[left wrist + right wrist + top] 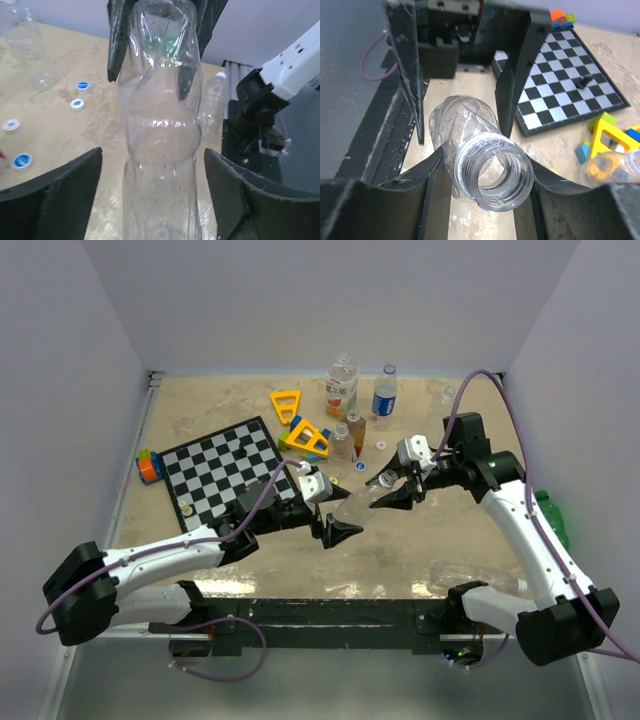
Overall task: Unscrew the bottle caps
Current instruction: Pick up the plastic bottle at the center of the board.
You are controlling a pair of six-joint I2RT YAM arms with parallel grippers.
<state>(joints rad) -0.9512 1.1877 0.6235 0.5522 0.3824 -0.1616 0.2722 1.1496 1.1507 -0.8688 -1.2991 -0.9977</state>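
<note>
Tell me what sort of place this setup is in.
Probably a robot lab test cell: plain white walls box in a tan table, a left arm and right arm are bolted at its near edge, and mixed props lie about: a checkerboard, yellow toy frames, drink bottles.

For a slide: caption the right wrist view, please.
Right gripper clamps the uncapped clear bottle at its neck; the open left gripper flanks its body, checkerboard beyond.
</note>
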